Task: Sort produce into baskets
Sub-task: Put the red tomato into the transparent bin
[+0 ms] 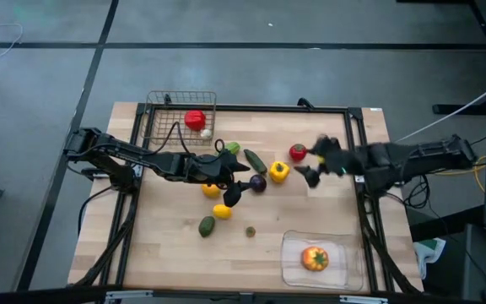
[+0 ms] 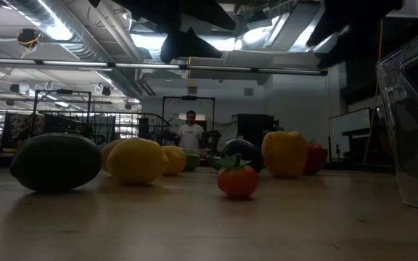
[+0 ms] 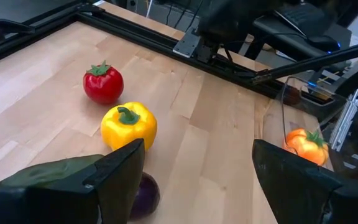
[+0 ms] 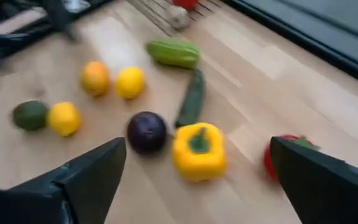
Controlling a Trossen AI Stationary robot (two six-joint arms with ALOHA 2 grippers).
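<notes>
Produce lies loose mid-table: a yellow pepper (image 1: 279, 171), a red tomato (image 1: 298, 152), a dark purple fruit (image 1: 258, 181), a cucumber (image 1: 255, 160), a green fruit (image 1: 232, 148), an orange fruit (image 1: 212, 190), a lemon (image 1: 223, 211), an avocado (image 1: 207, 225) and a small tomato (image 2: 236, 180). The wire basket (image 1: 160, 122) at the far left holds a red piece (image 1: 195, 120) and a white one (image 1: 206, 133). The clear tray (image 1: 344, 270) at the near right holds an orange tomato (image 1: 315, 258). My left gripper (image 1: 240, 182) is open and empty just left of the purple fruit. My right gripper (image 1: 311, 162) is open and empty, right of the pepper and tomato.
A dark metal frame (image 1: 357, 169) runs along the table's far and side edges. Bare wood (image 1: 167, 253) lies at the near left. In the low view a person (image 2: 190, 133) stands far off in the room behind the table.
</notes>
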